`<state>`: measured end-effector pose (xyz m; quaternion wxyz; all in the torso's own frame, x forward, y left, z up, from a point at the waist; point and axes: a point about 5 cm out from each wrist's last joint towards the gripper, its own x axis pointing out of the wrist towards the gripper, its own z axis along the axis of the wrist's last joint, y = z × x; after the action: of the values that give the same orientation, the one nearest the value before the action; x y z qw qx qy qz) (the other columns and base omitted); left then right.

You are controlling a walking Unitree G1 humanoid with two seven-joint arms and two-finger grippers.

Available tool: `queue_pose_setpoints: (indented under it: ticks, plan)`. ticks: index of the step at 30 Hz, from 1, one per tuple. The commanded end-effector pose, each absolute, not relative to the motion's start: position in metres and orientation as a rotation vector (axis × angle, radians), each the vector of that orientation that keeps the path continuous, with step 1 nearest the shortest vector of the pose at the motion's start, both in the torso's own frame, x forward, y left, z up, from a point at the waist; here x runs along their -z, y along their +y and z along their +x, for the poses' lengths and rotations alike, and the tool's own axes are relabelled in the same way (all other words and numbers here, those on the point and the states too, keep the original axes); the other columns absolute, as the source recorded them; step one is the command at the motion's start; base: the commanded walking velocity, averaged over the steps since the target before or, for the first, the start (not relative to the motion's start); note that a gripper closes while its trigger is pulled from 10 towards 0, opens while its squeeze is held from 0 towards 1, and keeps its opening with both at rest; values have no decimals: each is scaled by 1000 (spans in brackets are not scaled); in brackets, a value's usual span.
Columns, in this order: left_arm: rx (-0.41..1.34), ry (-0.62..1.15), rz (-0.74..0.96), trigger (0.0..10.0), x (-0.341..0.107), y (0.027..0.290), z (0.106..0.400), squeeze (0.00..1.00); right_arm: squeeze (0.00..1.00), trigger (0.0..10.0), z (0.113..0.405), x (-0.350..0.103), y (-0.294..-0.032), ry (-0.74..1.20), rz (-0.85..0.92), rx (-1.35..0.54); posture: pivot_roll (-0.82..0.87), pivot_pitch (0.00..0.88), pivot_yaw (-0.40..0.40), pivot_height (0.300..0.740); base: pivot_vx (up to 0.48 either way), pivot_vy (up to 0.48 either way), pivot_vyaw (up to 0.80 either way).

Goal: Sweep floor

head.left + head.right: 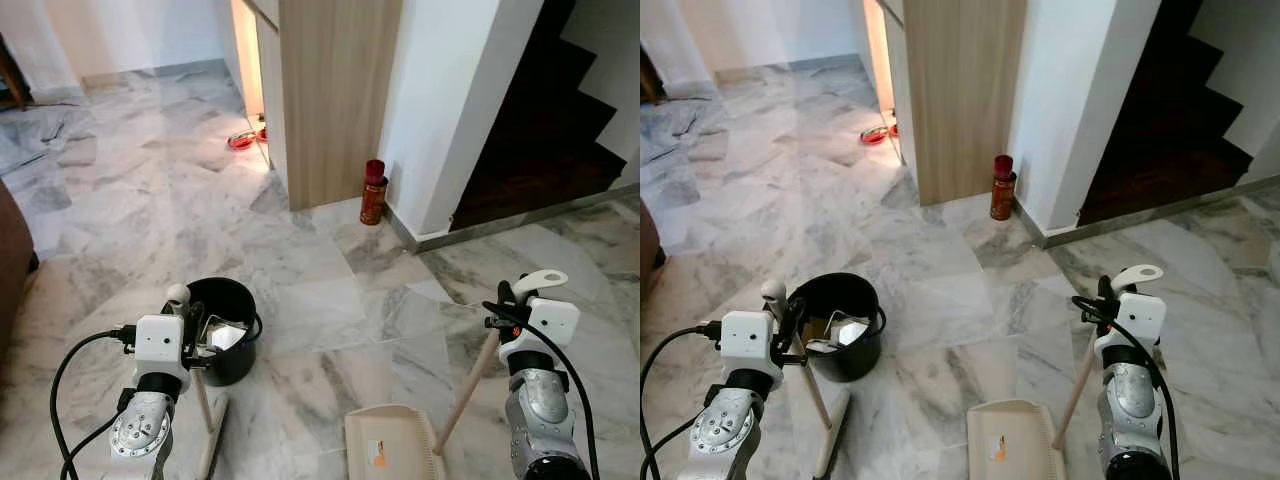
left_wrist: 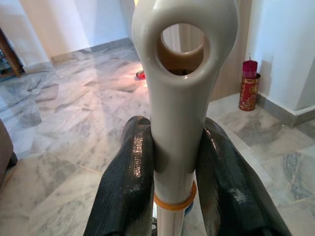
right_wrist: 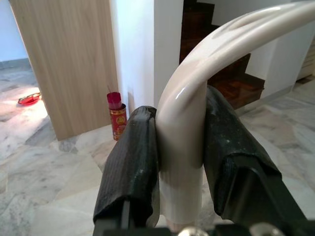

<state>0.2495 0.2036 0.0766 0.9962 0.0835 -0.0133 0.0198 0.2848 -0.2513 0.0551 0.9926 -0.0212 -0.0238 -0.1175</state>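
Observation:
My left gripper is shut on the white broom handle, and its black fingers press the handle from both sides. The broom's stick runs down to the broom head on the marble floor at the lower left. My right gripper is shut on the curved white dustpan handle. A wooden stick slants down from there to the cream dustpan, which lies flat on the floor between my arms. A black bucket with crumpled trash inside stands just ahead of the left gripper.
A wooden cabinet and a white wall pillar stand ahead, with a red canister at their foot. Dark stairs rise at the right. A red bowl lies by the cabinet. Brown furniture is at the left edge.

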Motion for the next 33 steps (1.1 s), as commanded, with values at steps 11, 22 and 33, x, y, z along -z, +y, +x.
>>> queue_pose_setpoints:
  ticks: [11,22,33]
  plan:
    - [-52,-65,180,10000,-85,206,255,0,0,10000,290,-61,-252,-71,-39,240,17,0,0,740,77,0,-800]
    - [-53,-60,185,10000,-84,207,254,0,0,10000,292,-63,-252,-75,-46,238,19,0,1,740,276,0,-800]
    - [-51,-67,182,10000,-85,207,255,0,0,10000,294,-64,-250,-73,-49,233,18,0,2,740,89,0,-800]
